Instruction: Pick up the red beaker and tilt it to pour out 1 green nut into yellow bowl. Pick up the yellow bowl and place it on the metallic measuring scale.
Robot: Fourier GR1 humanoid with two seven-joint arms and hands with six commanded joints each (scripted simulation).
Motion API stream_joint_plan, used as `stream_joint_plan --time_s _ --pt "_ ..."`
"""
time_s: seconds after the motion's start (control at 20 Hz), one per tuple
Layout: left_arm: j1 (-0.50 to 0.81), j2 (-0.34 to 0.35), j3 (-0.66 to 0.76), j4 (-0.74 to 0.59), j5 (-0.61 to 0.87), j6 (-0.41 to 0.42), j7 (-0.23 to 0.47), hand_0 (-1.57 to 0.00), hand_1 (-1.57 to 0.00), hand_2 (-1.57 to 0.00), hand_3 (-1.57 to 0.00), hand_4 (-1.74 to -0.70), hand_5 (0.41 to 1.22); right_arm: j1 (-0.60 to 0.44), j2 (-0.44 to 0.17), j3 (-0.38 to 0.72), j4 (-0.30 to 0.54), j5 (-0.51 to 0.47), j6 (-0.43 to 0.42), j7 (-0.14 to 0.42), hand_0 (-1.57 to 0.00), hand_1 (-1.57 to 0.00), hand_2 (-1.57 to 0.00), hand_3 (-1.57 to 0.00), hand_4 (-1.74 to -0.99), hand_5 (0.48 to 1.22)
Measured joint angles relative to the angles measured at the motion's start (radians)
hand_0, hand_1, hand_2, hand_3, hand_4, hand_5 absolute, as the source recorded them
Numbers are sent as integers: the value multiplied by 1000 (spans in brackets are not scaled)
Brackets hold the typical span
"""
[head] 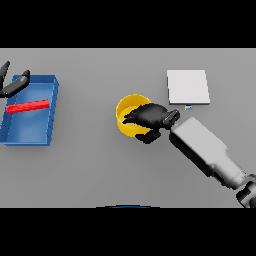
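Dark and idle, the left hand point(12, 84) is seen at the far left edge, fingers relaxed and empty, over the rim of a blue rectangular tray point(52, 107) in which the red beaker point(28, 106) lies on its side. At centre, the round yellow bowl point(125, 107) is clasped at its right rim by the curled right hand point(149, 119), apparently for lifting. Just beyond, to the right, the square pale metallic measuring scale point(188, 87) sits unoccupied.
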Motion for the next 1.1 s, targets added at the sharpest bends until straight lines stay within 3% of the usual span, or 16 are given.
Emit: stream_joint_plan --time_s 0.05,0.15,0.2,0.35,0.4,0.6,0.9,1.05,1.1 --pt "-7 -2 -2 8 -5 3 5 1 1 1 1 -788 710 10 0 8 -1 5 -7 -5 -678 -640 -594 -572 -1435 1010" --pt "-10 1 1 12 -3 0 3 1 1 1 1 -787 707 5 -2 6 2 -2 -13 -31 -999 -975 -945 -792 -1540 1086" --pt "-6 2 2 8 1 -4 -13 1 1 1 1 -787 707 1 -12 3 1 -7 -4 -48 -1114 -1094 -1071 -882 -1578 1113" --pt "-9 2 -3 5 -9 4 0 1 1 1 1 -784 711 3 -23 2 -13 -20 17 -54 -1337 -1327 -1246 -1066 -1658 1166" --pt "-15 5 -3 9 -8 -4 4 1 1 1 1 -784 710 8 -20 5 -29 -21 30 -19 -1384 -1376 -1287 -1106 -1674 1177" --pt "-2 1 -1 -5 5 -10 -4 1 1 1 1 -786 704 3 -32 -4 -43 -39 58 -12 -1494 -1491 -1362 -1198 -1714 1203" --pt "-3 5 -7 -21 -5 0 15 1 1 1 1 -770 705 -13 -86 -43 -127 -78 110 24 -1551 -1550 -1481 -1157 -1734 1216" --pt "-5 1 -3 -8 4 -8 6 1 1 1 1 -782 702 -7 -133 -65 -194 -93 142 47 -1561 -1560 -1433 -1215 -1737 1219" --pt "-2 3 -2 -16 9 -12 -1 1 1 1 1 -788 702 -4 -139 -72 -213 -89 144 79 -1563 -1562 -1447 -1199 -1738 1219"
